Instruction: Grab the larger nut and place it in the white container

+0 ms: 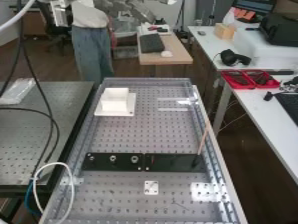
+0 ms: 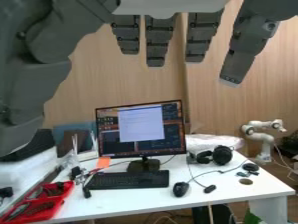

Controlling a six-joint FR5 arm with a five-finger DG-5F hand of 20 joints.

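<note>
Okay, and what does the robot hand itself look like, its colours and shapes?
The robot hand is dark grey. Its fingers are slim and blocky, built in segments, with small round fittings visible in places. The segments look darker on some faces than others, and the ends are bluntly rounded. A smooth, pale piece sits where the fingers begin.
</note>
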